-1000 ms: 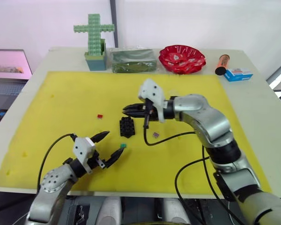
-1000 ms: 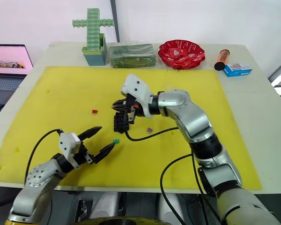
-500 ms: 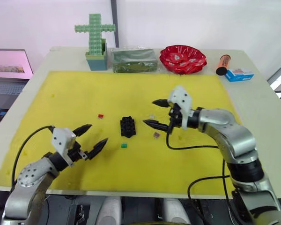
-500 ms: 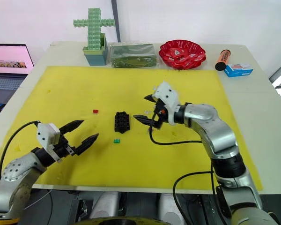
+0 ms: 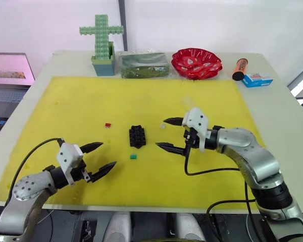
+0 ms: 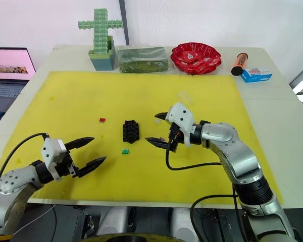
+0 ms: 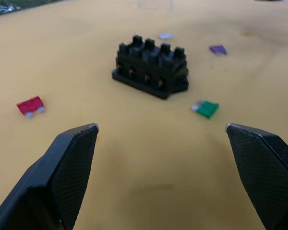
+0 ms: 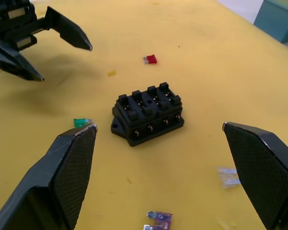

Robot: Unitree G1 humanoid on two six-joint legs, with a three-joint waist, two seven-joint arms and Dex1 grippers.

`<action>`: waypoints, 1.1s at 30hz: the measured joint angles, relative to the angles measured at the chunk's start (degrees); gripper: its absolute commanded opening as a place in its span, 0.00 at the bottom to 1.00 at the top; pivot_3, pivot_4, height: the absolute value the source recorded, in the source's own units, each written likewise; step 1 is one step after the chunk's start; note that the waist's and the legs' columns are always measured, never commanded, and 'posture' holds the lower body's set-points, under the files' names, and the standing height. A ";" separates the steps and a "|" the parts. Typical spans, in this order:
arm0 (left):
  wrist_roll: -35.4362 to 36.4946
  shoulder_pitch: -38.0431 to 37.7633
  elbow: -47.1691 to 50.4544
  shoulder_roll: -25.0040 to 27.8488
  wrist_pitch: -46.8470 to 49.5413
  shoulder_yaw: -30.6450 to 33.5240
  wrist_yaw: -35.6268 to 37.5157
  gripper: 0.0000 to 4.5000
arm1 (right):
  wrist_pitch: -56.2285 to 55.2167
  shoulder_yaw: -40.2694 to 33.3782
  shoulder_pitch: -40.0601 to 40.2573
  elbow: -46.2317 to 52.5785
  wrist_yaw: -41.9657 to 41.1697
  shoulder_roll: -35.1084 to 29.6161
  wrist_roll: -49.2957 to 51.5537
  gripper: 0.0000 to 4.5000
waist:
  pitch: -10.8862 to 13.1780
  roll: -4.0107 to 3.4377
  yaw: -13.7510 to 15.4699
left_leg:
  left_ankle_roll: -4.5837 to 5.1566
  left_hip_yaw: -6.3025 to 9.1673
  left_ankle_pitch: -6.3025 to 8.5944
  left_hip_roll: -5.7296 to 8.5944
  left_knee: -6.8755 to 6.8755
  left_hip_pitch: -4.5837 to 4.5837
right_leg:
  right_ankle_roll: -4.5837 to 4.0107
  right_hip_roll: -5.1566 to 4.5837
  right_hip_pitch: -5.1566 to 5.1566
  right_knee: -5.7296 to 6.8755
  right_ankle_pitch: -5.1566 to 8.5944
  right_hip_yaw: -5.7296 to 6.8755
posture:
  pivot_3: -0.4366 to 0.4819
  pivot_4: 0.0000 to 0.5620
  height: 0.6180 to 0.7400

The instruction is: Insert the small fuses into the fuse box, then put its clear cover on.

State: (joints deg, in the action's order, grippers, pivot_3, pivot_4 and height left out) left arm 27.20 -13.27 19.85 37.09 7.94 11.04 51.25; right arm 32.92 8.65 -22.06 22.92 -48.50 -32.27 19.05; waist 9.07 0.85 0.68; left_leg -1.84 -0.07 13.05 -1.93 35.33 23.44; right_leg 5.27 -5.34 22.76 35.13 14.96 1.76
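The black fuse box [image 5: 137, 136] stands upright mid-mat, its slots showing nothing in them. Small fuses lie loose around it: a red one [image 5: 108, 125] to its left, a green one [image 5: 133, 157] just in front, a pale grey one [image 5: 162, 126] to its right, and a purple one [image 8: 157, 219] nearer my right gripper. The clear cover [image 6: 183, 96] lies faintly visible farther back on the right. My right gripper [image 5: 160, 133] is open and empty, just right of the box. Open as well, my left gripper [image 5: 108, 155] hovers front left, apart from the green fuse.
A yellow mat [image 5: 65, 111] covers the table. Along the back edge stand a green block cross [image 5: 101, 38], a dark green packet [image 5: 144, 65], a red bowl [image 5: 197, 63], an orange tube [image 5: 239, 69] and a blue box [image 5: 256, 79]. A laptop [image 5: 9, 75] sits off the left side.
My right gripper, shut over the fuse box a second ago, has opened and drawn back to the right. The left gripper has pulled back left, away from the green fuse.
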 measured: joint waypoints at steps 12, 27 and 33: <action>-5.39 3.22 -4.03 0.87 -12.52 -4.61 8.33 0.79 | -5.83 -0.01 1.20 0.08 -6.38 -3.73 2.07 1.00 | 0.00 0.00 0.02 | 0.00 -0.02 0.00 0.00 0.00 0.00 | -0.01 -0.01 0.00 -0.01 0.00 0.00 | 0.48 0.27 1.00; 47.48 7.10 -0.90 -2.73 34.77 14.00 -30.67 0.63 | 0.72 -2.29 -4.20 4.02 -3.39 -3.29 7.34 1.00 | 0.01 0.06 0.04 | 0.01 0.25 0.00 0.01 0.08 -0.08 | 0.26 0.03 -0.17 0.16 -0.12 0.05 | 0.48 0.27 1.00; 68.15 9.59 -8.51 1.41 42.07 18.07 -44.39 0.63 | 0.01 0.30 -6.33 3.29 -1.43 -1.23 5.31 1.00 | -0.01 0.09 -0.16 | 0.01 0.23 0.00 0.04 0.13 -0.10 | 0.06 0.04 -0.19 0.17 -0.02 0.05 | 0.48 0.27 1.00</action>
State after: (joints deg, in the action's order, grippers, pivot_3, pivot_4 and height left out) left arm 95.35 -3.69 11.35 38.50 50.01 29.12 6.86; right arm 32.93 8.95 -28.39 26.21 -49.93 -33.50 24.36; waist 9.06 0.95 0.52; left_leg -1.84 0.16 13.05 -1.89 35.45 23.35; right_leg 5.33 -5.30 22.57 35.30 14.94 1.81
